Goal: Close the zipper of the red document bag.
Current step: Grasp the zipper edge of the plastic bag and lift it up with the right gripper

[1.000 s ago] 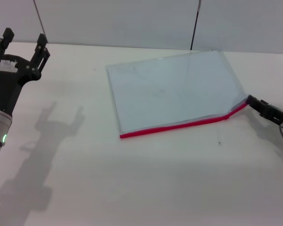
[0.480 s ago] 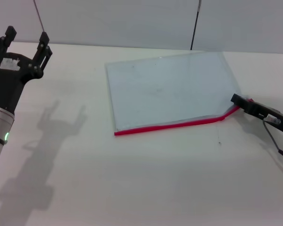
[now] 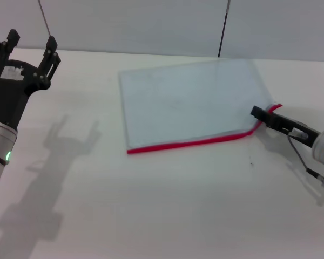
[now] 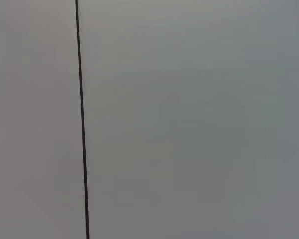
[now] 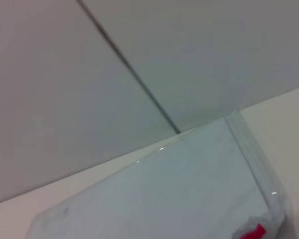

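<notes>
Pouch corner pushed by the right gripper (image 3: pixel 261 114) on the white table (image 3: pixel 167 205)
The red document bag (image 3: pixel 189 102) lies flat at mid-table, its zipper (image 3: pixel 189 143) along the near long edge; the right gripper's fingers are part open at the zipper's right end, which is kinked upward. The left gripper (image 3: pixel 26 46) hangs far left, well apart, fingers spread
</notes>
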